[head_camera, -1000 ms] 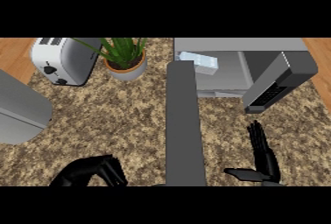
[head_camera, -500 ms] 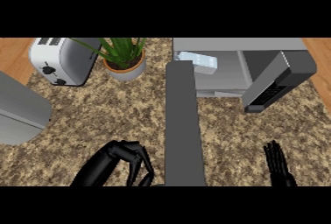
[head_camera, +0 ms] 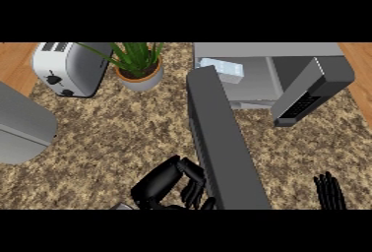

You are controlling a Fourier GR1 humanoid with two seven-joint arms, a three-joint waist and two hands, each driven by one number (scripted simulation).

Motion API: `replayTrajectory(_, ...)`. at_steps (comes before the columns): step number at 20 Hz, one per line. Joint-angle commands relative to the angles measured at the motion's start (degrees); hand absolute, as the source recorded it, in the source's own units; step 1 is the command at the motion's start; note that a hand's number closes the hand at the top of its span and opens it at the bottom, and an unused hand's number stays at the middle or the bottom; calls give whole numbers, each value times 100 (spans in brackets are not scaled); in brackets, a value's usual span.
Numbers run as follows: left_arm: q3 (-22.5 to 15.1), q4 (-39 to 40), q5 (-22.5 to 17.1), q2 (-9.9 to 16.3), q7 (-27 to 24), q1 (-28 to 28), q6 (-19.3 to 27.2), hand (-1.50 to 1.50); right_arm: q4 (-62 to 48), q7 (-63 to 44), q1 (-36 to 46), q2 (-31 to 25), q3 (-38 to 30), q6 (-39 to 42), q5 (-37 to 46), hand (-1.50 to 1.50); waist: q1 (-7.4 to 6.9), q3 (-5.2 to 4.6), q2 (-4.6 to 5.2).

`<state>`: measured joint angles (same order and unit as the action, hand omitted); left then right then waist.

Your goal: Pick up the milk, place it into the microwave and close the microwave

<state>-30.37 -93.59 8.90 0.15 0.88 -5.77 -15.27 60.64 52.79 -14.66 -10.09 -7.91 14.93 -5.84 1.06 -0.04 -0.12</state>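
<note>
Two black robot hands show at the near edge of a speckled granite surface (head_camera: 109, 128). The left robot hand (head_camera: 166, 184) sits just left of the open microwave door (head_camera: 222, 147), its fingers curled and touching the door's left face, holding nothing. Only the straight fingertips of the right robot hand (head_camera: 329, 191) rise from the near edge toward the right corner, released and well apart from the door. The microwave (head_camera: 291, 54) stands at the far right of the surface, its long grey door swung out toward the near edge and seen edge-on. The milk (head_camera: 222, 70), a pale carton, lies inside the microwave's cavity, at its left side, close beside the door's hinge end. A dark control panel (head_camera: 309, 96) angles along the microwave's right side. At the far left corner stands a white toaster (head_camera: 69, 66), with a potted plant (head_camera: 138, 66) just beside it. A grey rounded object (head_camera: 22, 123) occupies the left edge.
</note>
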Motion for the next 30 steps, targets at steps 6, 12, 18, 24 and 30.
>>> replayTrajectory(6,-1635,1738,-254,-15,43,-1535,1635,150,1003,294,-623,-150,408,734,-273,-150,232,0,38)
replayTrajectory(12,-2319,2335,-1222,-15,288,-2181,2455,150,1906,-6,-608,-496,510,1064,-766,-150,493,-3,63)
replayTrajectory(18,-2565,2719,-2079,-15,-173,-2639,3511,150,2689,-645,-677,-623,766,1005,-1061,-150,707,-20,108)
replayTrajectory(24,-2149,2801,-2992,-15,-735,-3109,3953,-150,3124,-856,-652,-753,902,971,-1230,-150,1046,-28,206)
replayTrajectory(30,-1662,3444,-3338,-15,-1076,-3606,4522,150,3575,-1146,-720,-939,1035,1067,-1447,-150,1214,-31,271)
